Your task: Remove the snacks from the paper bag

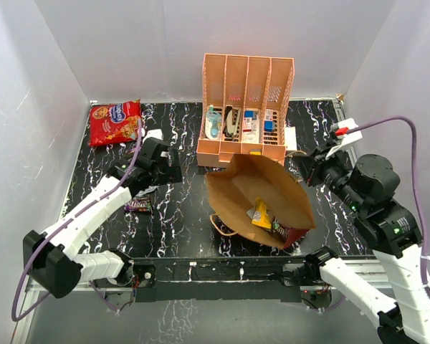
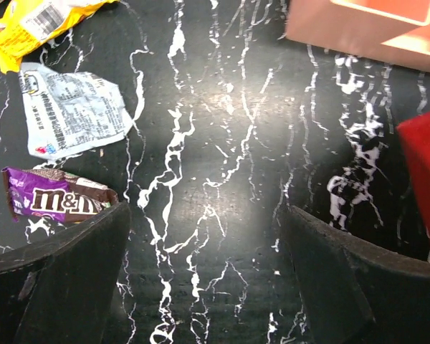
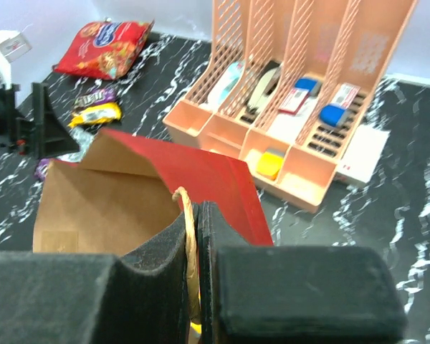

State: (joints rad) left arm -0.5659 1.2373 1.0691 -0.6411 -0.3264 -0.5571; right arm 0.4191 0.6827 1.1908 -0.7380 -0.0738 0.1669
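The paper bag (image 1: 254,190), red outside and brown inside, leans open in the table's middle. Inside it lie a yellow packet (image 1: 261,215) and a dark packet (image 1: 280,231). My right gripper (image 1: 306,169) is at the bag's right rim, shut on its twine handle (image 3: 190,247). The bag's red wall (image 3: 208,179) shows beyond the fingers. My left gripper (image 1: 170,165) is open and empty (image 2: 208,229), low over the table left of the bag. Beside it lie a purple m&m's packet (image 2: 57,201), a silver packet (image 2: 72,118) and a yellow packet (image 2: 36,21). The red cookie bag (image 1: 115,122) lies at the back left.
The peach slotted rack (image 1: 245,107) with small blue-white items stands just behind the bag; its corner shows in the left wrist view (image 2: 365,29). A white paper (image 3: 365,150) lies right of the rack. White walls close the table on three sides.
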